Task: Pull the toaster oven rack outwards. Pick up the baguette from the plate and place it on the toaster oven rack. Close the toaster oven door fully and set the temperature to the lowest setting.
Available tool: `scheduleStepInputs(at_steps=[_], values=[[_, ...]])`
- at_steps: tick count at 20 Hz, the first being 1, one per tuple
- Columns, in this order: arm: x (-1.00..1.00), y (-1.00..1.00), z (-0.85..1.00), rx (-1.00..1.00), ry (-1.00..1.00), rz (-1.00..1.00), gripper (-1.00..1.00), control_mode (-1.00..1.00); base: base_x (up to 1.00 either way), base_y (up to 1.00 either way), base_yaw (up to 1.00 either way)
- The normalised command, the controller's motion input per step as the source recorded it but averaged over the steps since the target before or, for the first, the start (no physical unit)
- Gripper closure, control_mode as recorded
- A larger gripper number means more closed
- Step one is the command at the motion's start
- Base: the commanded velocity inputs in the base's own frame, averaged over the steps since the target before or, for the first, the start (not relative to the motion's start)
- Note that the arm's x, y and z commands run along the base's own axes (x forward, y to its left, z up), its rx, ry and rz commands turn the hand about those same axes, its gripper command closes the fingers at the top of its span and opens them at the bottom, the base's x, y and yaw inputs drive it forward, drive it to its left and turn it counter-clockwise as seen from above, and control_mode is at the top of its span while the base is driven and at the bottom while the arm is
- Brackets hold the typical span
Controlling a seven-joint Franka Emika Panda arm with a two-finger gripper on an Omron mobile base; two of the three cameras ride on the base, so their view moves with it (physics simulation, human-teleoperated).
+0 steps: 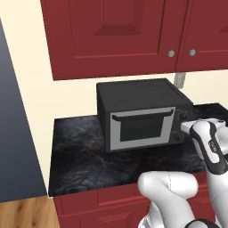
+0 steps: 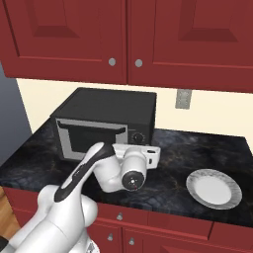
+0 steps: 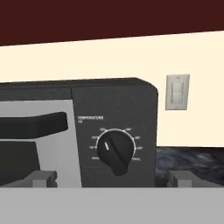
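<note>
The toaster oven [image 1: 141, 116] stands at the back edge of the counter [image 1: 80, 156], its door [image 1: 141, 129] shut. The gripper [image 3: 109, 179], jaws spread wide, faces the temperature knob [image 3: 114, 151]. This knob looks rigid and smooth; I would pinch its raised ridge.

**Count of things on and around the counter**

One boxy matte-black toaster oven [image 1: 141, 113] stands on one dark marbled stone counter [image 1: 80, 156]. Its one silver-grey door [image 1: 141, 129] carries one dark handle bar [image 1: 141, 116]. Two round black knobs [image 1: 182, 116] sit on the side panel. One round white plate [image 2: 214, 188]. One pale wall switch plate [image 3: 177, 92]. Two round silver cabinet knobs [image 2: 112, 62] above.
</note>
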Motion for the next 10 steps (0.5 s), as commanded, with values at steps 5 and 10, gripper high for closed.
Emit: scheduleStepInputs(at_steps=[5,10], values=[[0.01,0.00,-0.06,0.00,0.01,0.00,-1.00,-1.00,0.00,0.00,0.00],[0.11,0.00,0.00,0.00,0.00,0.00,-1.00,-1.00,0.00,0.00,0.00]])
